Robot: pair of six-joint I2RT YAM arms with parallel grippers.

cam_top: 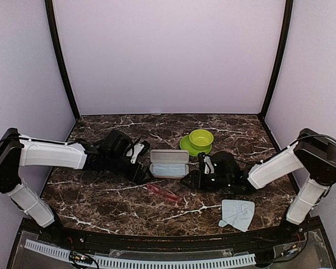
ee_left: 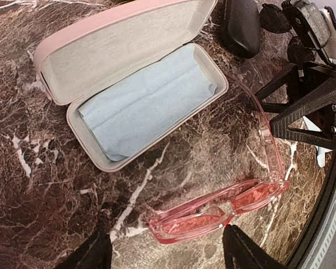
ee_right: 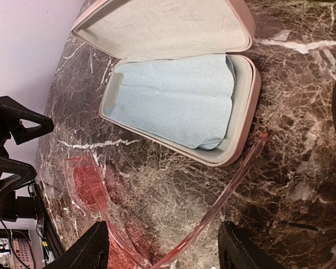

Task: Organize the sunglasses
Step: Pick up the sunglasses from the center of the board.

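Dark marble bench [cam_top: 101, 196]: left gripper [ee_left: 168, 246] and right gripper [ee_right: 163, 241], both spread apart, flank the red-pink sunglasses [ee_left: 218, 213]; pinching simultaneously could twist the thin frame.

Right wrist view: pink sunglasses [ee_right: 235, 176] run off the bottom edge, one lens mostly cut. Left wrist view: black case [ee_left: 241, 25] clipped at top, pink case [ee_left: 117, 50] lid too. Overhead: left hand [cam_top: 145, 176] fingers lost against the dark desk [cam_top: 101, 196].
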